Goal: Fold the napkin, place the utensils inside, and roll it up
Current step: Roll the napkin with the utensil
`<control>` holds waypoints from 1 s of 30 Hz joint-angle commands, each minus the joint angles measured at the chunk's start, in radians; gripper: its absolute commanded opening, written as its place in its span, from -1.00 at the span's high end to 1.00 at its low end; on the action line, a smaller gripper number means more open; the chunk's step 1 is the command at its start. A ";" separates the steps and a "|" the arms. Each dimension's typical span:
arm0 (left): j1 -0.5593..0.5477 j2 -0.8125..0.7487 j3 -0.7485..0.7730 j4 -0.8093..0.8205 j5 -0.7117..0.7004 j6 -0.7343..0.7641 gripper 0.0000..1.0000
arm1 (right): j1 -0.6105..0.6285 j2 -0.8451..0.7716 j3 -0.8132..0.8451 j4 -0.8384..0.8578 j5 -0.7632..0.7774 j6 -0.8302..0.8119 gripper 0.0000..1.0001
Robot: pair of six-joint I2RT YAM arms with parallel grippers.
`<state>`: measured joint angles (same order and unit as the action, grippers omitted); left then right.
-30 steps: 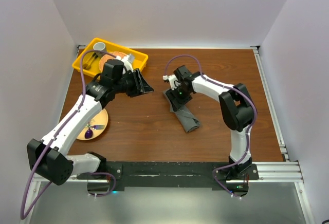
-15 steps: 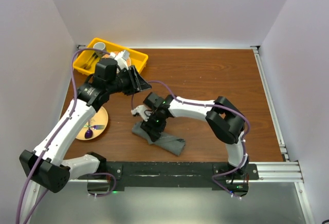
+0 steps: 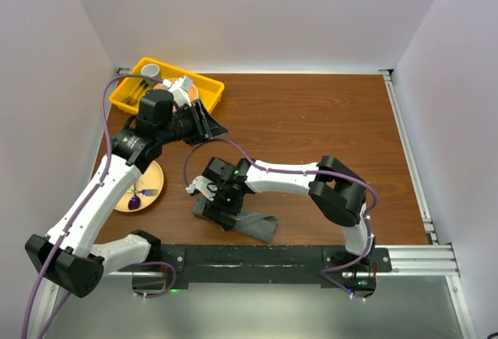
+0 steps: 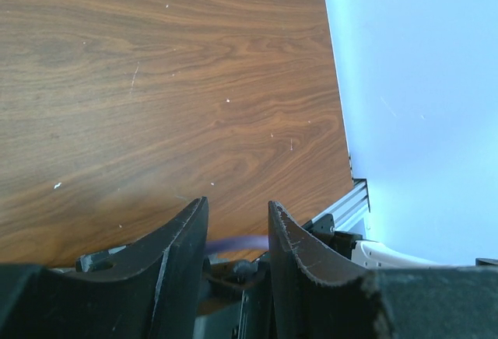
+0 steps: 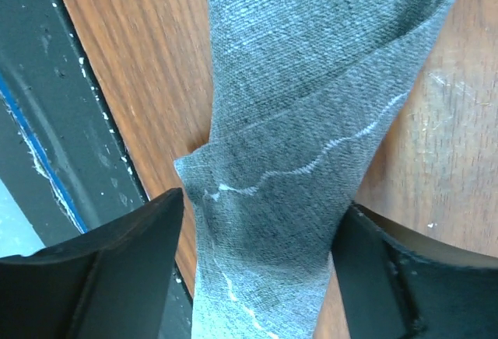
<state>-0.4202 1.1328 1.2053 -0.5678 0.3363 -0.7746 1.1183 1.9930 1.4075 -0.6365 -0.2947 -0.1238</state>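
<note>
Top view, with 12 o'clock at the far wall. The napkin (image 3: 258, 223) lies as a rolled, rumpled strip on the table (image 3: 327, 121) toward 6 o'clock, just beside the black strip (image 3: 257, 260) along the near edge. Its long axis runs from about 10 to 4 o'clock.

My right pincer (image 3: 208, 199) is down over the 10 o'clock end of the strip. In the right wrist view this pincer (image 5: 258, 208) stands spread wide, one finger on each side of the napkin (image 5: 311, 82). The cloth fills the gap, with its pale stitched line showing. I cannot tell whether the pads touch it.

My left pincer (image 3: 212, 125) hovers well apart from the napkin, toward 10 o'clock. It is near the yellow tray (image 3: 215, 87), which sits in the 11 o'clock corner and holds a cup (image 3: 152, 69). In the left wrist view this pincer (image 4: 237, 208) is partly spread with nothing between the fingers, above bare table.

An orange plate (image 3: 152, 176) carrying a small purple thing (image 3: 135, 199) sits at 8 o'clock.
</note>
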 commanded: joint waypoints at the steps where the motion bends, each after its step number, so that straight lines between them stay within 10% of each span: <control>1: 0.001 -0.021 0.002 0.009 0.010 -0.011 0.16 | 0.001 -0.023 0.030 -0.054 0.114 0.006 -0.62; 17: 0.006 -0.091 0.195 -0.052 -0.199 -0.023 0.14 | -0.003 -0.278 0.088 -0.092 0.351 0.353 -0.70; 30: 0.006 -0.323 0.056 0.000 -0.375 -0.005 -0.15 | -0.003 -1.184 -0.321 -0.374 0.955 1.012 -0.96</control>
<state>-0.4191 0.8173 1.3087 -0.6079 -0.0067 -0.7944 1.1141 0.9970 1.2259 -0.8852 0.4297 0.6041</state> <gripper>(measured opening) 0.565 0.982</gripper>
